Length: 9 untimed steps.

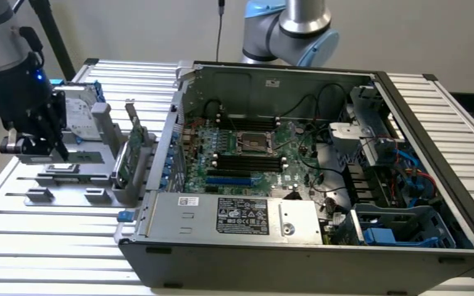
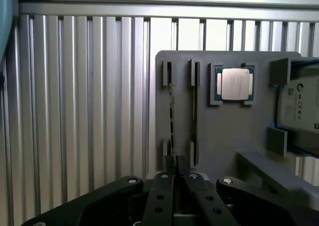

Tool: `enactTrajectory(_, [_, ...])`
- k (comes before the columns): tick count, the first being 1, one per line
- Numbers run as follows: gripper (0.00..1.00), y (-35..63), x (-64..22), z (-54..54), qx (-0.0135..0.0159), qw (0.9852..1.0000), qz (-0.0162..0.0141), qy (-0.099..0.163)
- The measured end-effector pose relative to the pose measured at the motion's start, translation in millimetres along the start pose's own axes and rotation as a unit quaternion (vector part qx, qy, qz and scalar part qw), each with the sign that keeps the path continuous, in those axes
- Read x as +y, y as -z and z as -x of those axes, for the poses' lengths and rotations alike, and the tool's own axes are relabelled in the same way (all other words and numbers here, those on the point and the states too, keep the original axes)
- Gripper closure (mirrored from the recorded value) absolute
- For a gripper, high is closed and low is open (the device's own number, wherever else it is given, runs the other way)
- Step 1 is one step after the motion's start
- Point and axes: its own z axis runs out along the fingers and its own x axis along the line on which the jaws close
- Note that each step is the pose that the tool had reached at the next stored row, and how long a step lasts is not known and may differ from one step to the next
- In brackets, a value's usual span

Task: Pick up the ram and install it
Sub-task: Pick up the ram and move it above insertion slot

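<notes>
So far, the pincer point(image 2: 175, 167) is clenched on the ram point(image 2: 172, 111) at its grey holder point(image 2: 224, 136), well apart from the open computer case point(image 1: 303, 262), so installing remains.

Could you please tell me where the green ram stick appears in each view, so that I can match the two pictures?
Exterior view: the long narrow green ram stick sits level at the exterior view's left, by the black hand, above the grey plastic holder block.
Wrist view: the stick shows edge-on above the holder's slot, its near end between the hand's fingertips.
Shared landmark: the grey holder block.
</notes>
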Motion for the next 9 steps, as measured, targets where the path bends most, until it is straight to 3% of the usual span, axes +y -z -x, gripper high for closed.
enactTrajectory(9, [0.86,41.8,-39.9,-2.0,-0.0007,1.0000,0.0039,0.000])
